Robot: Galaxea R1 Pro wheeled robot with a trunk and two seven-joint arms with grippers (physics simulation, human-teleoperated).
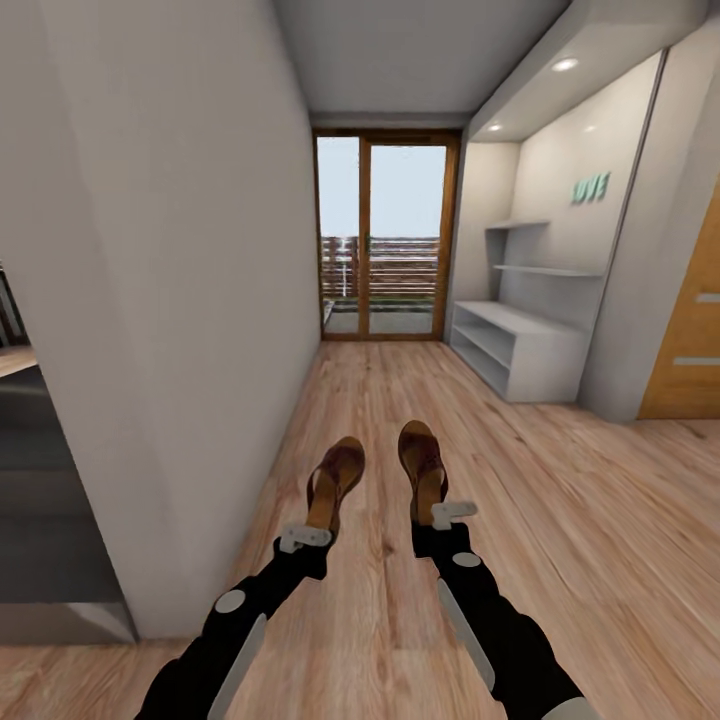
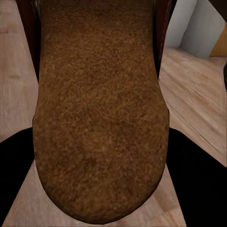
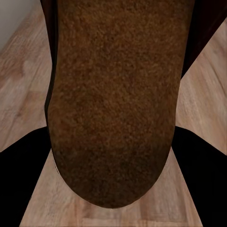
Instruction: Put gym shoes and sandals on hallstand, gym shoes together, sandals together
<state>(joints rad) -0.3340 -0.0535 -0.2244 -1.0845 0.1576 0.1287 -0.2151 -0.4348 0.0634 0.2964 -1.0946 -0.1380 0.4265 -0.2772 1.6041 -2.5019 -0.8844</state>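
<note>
One sandal (image 1: 335, 482) is being gripped by the left gripper (image 1: 303, 538) and the other sandal (image 1: 423, 468) by the right gripper (image 1: 450, 513). Both are being carried toe-first toward the hallstand (image 1: 520, 350), far right, probably for side-by-side placement.

Both arms reach forward side by side. The left gripper (image 1: 306, 538) and the right gripper (image 1: 452, 512) each have jaws closed on a sandal's heel end.

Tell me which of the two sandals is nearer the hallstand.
The sandal in the right gripper, the one at. It sits on the side of the hallstand, which stands ahead on the right; the other sandal, in the left gripper, is toward the wall.
</note>
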